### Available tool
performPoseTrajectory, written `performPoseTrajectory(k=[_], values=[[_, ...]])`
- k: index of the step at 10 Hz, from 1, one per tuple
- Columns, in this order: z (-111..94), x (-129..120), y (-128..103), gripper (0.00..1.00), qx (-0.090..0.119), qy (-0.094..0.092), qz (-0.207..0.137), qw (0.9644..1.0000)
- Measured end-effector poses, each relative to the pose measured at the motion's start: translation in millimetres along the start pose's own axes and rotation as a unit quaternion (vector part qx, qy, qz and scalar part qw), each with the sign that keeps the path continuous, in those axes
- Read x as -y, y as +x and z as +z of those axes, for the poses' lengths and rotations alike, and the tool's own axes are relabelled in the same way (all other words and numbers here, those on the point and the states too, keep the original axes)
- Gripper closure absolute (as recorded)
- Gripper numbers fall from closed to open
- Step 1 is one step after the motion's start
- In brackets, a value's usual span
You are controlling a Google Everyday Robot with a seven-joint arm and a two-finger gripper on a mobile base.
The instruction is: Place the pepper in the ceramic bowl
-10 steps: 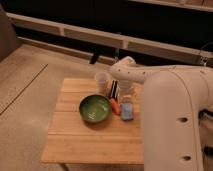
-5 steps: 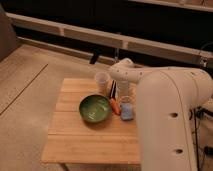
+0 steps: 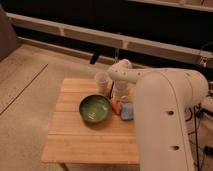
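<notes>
Green bowl [image 3: 94,110] beside pepper [image 3: 115,107], pincer [image 3: 118,98] above.

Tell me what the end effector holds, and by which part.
Cannot be told. The end effector hangs just over the pepper, which lies on the table beside the ceramic bowl; any contact is hidden.

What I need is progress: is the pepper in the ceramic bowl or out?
Out: the pepper lies on the table beside the ceramic bowl; the gripper hovers above it.
</notes>
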Motion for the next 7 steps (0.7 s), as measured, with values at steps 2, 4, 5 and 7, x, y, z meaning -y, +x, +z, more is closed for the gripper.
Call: performPoseTrajectory(k=[2, 4, 5, 7], values=[[-9, -13, -17, 0.35, 0.034, -0.022, -0.047, 0.9981], [-10, -14, -19, 0.35, 0.04, -0.025, -0.053, 0.9975], [-10, -14, -19, 0.35, 0.04, -0.025, -0.053, 0.9975], [-12, -12, -20, 0.35, 0.041, -0.019, -0.048, 0.9978]])
